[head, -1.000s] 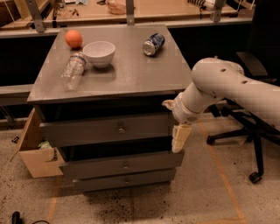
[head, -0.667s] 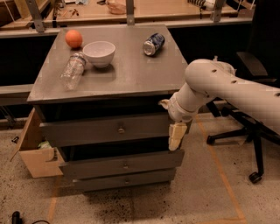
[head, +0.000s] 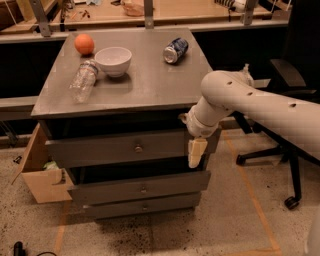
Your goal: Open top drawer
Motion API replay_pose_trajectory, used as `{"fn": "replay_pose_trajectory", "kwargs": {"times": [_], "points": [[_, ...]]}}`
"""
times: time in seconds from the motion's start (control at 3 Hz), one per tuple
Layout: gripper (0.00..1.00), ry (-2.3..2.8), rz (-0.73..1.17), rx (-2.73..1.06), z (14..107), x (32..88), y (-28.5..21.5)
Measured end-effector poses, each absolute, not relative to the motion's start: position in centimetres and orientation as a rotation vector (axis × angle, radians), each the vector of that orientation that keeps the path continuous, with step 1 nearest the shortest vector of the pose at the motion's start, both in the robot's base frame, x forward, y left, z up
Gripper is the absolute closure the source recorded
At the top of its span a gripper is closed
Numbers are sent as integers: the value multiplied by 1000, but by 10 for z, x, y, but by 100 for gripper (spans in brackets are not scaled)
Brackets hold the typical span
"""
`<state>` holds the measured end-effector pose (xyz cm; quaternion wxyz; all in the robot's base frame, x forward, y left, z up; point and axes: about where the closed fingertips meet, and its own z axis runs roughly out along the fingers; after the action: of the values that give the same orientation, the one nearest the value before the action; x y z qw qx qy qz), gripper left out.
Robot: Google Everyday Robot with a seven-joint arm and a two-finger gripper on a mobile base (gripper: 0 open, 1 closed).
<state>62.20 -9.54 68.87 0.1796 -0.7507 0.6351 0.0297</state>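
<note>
Inspecting the centre of the frame, found a grey cabinet (head: 150,87) with three drawers stacked in its front. Identified the top drawer (head: 100,150) as the widest and tallest front, directly under the cabinet top, with a small round knob (head: 138,148) at its middle. Noted a dark gap above that front and another below it. Could not establish the degree of opening.

Located the gripper (head: 196,152) right of centre, hanging downward from a white arm (head: 260,102) entering from the right edge. Placed it before the right end of the top drawer front, well to the right of the knob. Judged the gripper as apart, but could not confirm contact with the front.

Recorded two shallower fronts beneath: a middle drawer (head: 142,188) and a bottom drawer (head: 142,205), each with a similar knob.

Logged on the cabinet top:
- an orange (head: 84,44) at upper left
- a white bowl (head: 113,60) just right of it
- a clear plastic bottle (head: 82,80) lying on its side, near the bowl's left
- a can (head: 175,50) lying on its side at upper right, well apart from the rest

Observed an open cardboard box (head: 42,172) at lower left beside the cabinet. Observed a black office chair (head: 287,80) at right behind the arm, and a wooden bench (head: 175,12) across the top edge. Noted a speckled floor (head: 225,225) with orange tape lines.
</note>
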Motion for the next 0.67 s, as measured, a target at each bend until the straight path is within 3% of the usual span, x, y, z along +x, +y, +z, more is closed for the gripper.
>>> {"fn": "replay_pose_trajectory", "kwargs": {"times": [0.33,0.67], "points": [[16,1820,69,-2115,673,633,-94],[39,1826,79,-2113,661,638,-91]]}}
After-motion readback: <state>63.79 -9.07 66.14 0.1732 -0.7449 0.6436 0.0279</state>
